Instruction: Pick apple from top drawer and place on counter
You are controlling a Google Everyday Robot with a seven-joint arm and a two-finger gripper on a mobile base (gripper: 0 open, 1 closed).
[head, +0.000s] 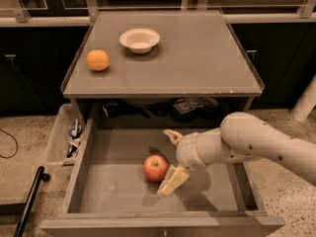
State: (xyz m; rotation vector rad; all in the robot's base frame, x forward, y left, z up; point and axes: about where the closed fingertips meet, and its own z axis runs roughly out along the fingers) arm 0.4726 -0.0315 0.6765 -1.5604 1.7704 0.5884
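Observation:
The red apple (155,168) with yellowish patches lies on the bare bottom of the open top drawer (118,191), near its middle. My gripper (170,159) comes in from the right on a white arm and is open. One pale finger (173,180) is at the apple's lower right and the other (173,136) is above and behind it, so the apple sits at the mouth of the gripper. I cannot tell whether the fingers touch it. The grey counter (197,58) is above the drawer.
On the counter stand a white bowl (139,39) and a plain orange fruit (98,60) at the left. A pale side bin (61,137) with clutter hangs left of the drawer. A black pole (29,201) leans at the lower left. Dark items lie behind the drawer.

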